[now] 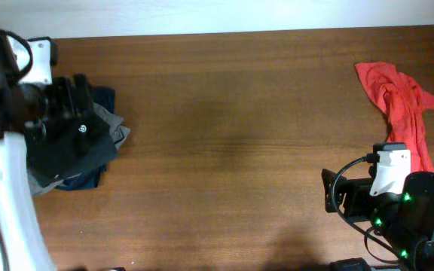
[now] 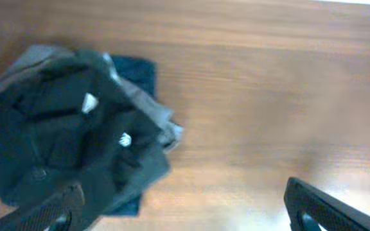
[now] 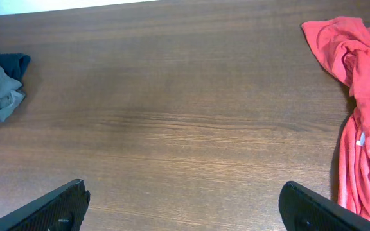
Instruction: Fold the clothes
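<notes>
Both stand wide open, holding nothing: the right gripper (image 3: 184, 189) well right of the black T-shirt (image 2: 63, 141), the left gripper (image 2: 182, 192) high above it. The shirt lies bundled atop one grey garment (image 2: 162, 120) and one navy garment (image 2: 137, 70). Stacking looks done, so next the left arm should move clear. One red garment (image 1: 401, 102) lies far right.

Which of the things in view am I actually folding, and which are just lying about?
For the job: black T-shirt, on top of the left pile.
Lying about: grey garment and navy garment beneath it; red-orange garment at the right.
</notes>
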{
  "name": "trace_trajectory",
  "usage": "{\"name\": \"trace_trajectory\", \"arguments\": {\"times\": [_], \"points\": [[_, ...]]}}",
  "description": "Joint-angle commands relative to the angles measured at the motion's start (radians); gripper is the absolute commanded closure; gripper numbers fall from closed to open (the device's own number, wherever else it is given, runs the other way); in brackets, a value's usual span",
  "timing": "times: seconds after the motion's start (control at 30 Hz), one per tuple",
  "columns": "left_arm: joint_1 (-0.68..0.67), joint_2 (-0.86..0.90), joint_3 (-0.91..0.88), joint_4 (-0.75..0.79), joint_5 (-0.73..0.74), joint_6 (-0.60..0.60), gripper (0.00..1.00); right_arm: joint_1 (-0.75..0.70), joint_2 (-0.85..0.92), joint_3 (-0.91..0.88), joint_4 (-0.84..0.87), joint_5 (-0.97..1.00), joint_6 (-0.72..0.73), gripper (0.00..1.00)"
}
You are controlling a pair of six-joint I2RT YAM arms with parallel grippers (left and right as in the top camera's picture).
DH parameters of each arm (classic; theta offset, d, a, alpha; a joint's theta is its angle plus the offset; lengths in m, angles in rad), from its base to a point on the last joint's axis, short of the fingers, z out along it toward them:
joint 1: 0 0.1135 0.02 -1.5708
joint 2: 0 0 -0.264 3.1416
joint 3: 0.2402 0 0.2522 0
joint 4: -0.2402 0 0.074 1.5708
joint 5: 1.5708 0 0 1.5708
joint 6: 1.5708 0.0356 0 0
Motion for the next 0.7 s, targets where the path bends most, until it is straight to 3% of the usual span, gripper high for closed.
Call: {"name": "trace_trajectory", "arguments": {"times": [0.0, 0.2, 0.67], "points": [[-0.051, -0.074, -0.003, -0.069, 0.012, -0.007, 0.01, -0.001, 0.001, -0.002, 0.003, 0.012, -0.003, 0.01], [-0.090, -0.119, -0.004, -0.155, 0.005, -0.006, 0.01, -0.001, 0.001, -0.002, 0.003, 0.012, -0.003, 0.01], [-0.090, -0.119, -0.004, -0.139, 0.016, -0.006, 0.01, 0.001, 0.000, -0.007, 0.003, 0.012, -0.003, 0.01]]}}
